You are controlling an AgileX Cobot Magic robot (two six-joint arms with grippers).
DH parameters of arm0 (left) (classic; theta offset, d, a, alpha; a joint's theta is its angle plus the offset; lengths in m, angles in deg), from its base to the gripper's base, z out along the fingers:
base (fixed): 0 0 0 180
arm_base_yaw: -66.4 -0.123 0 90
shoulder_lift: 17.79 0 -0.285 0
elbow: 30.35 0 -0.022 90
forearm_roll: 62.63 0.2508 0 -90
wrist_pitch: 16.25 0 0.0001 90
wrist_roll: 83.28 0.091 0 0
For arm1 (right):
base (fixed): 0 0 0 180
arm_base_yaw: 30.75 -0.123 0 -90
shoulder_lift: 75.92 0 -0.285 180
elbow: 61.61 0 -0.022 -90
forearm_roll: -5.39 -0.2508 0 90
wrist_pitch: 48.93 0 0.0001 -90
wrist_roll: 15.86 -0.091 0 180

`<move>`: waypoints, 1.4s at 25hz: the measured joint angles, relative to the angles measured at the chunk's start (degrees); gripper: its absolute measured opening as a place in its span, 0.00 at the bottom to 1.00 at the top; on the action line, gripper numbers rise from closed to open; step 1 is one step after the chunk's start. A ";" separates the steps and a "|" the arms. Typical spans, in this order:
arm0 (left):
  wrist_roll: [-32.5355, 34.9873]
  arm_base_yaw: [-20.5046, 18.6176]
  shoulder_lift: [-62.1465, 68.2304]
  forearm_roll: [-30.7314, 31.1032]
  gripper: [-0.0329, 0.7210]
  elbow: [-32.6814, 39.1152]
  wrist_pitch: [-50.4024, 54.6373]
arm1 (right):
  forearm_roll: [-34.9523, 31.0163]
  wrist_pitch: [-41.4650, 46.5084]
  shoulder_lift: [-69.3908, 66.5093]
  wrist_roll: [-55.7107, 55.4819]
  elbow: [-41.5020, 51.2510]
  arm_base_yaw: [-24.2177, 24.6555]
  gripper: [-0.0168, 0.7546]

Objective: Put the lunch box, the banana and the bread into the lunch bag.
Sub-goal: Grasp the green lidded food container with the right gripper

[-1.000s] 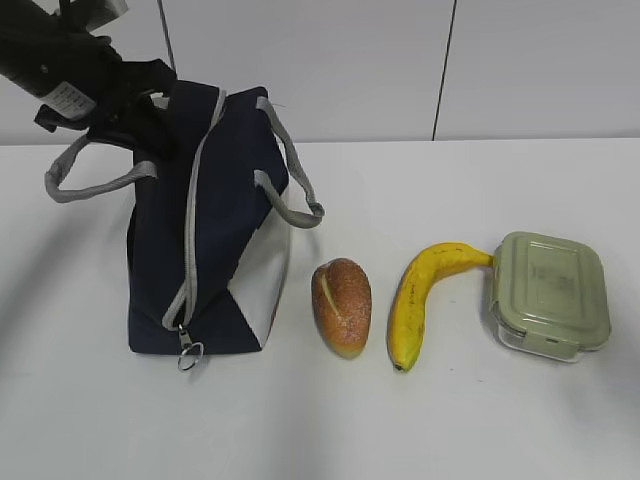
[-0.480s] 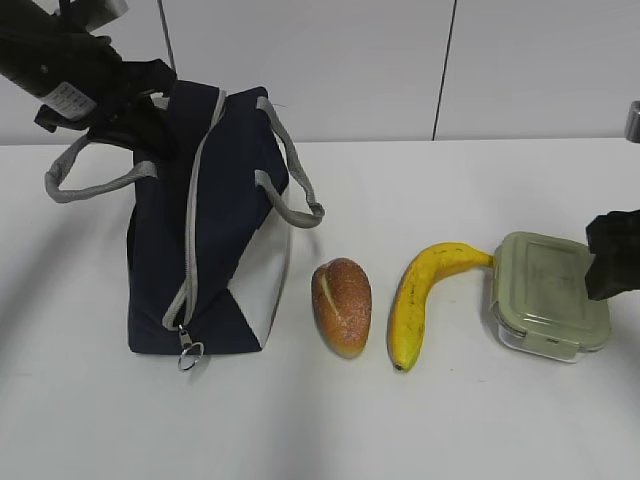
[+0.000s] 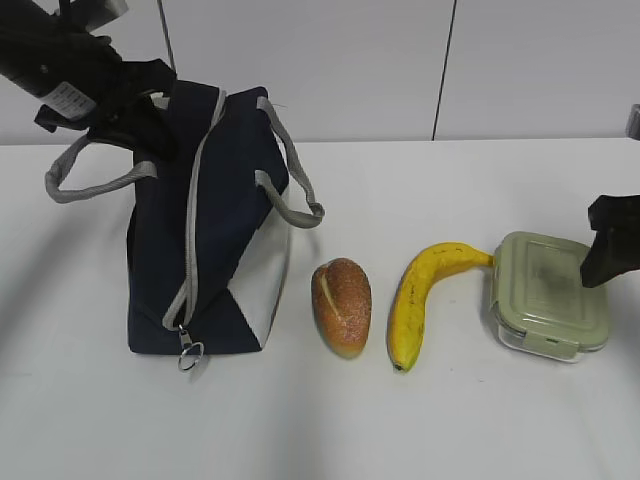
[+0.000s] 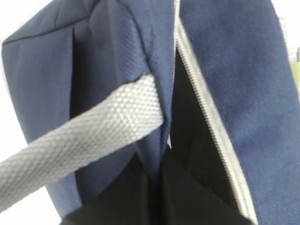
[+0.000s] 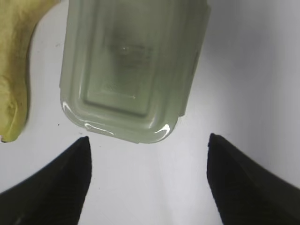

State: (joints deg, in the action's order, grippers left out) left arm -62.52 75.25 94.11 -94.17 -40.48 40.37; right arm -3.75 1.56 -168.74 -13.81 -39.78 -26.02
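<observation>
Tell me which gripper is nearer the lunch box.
Right. The right gripper hovers open just beside the lunch box, its fingers not yet around it. The left gripper is far across the table, shut at the lunch bag.

On the table [image 3: 480, 420] we see the lunch bag [image 3: 205, 235] at left, then rightward the bread [image 3: 342, 307], the banana [image 3: 420, 298], and the lunch box [image 3: 549, 294] at far right.

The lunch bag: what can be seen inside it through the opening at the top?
In the left wrist view, the lunch bag gapes along its zipper, but only darkness shows inside. Whether it holds anything cannot be told; navy fabric covers the rest.
</observation>
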 joint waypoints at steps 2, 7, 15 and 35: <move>0.00 0.00 0.00 0.00 0.04 0.00 0.00 | -4.01 0.24 -0.13 4.69 0.00 3.62 0.75; 0.00 0.00 0.00 0.00 0.04 0.00 0.00 | -14.68 0.76 -0.58 16.47 0.00 10.37 0.75; 0.00 0.00 0.06 0.00 0.04 0.00 -0.35 | -25.14 1.58 -4.98 28.59 0.63 16.53 0.75; 0.00 0.00 0.28 -0.06 0.04 0.00 -0.99 | -43.27 5.57 -19.59 55.01 2.04 25.22 0.75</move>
State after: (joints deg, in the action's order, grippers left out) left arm -62.52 75.25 94.39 -94.23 -40.48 39.38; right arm -47.02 7.13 -188.33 41.20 -37.75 -0.81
